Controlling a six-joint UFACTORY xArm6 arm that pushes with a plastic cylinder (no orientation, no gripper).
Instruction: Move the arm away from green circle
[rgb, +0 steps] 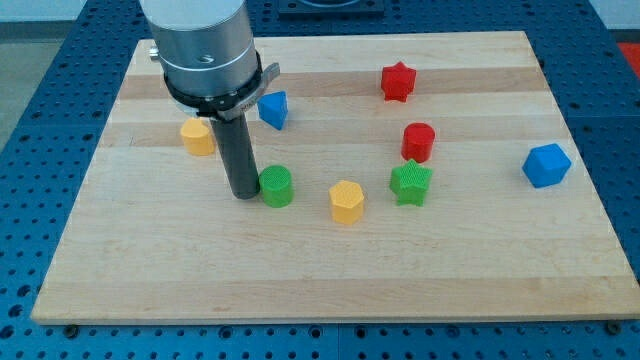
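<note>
The green circle (277, 186) is a short green cylinder standing left of the board's middle. My tip (243, 194) is at the lower end of the dark rod, right beside the green circle on its left, touching or almost touching it. The rod rises to the large grey arm head at the view's top left.
A yellow block (198, 136) and a blue block (273, 109) lie near the rod. A yellow hexagon (346, 201), a green star (410, 184), a red cylinder (418, 141), a red star (397, 81) and a blue cube (546, 165) lie to the right on the wooden board (330, 290).
</note>
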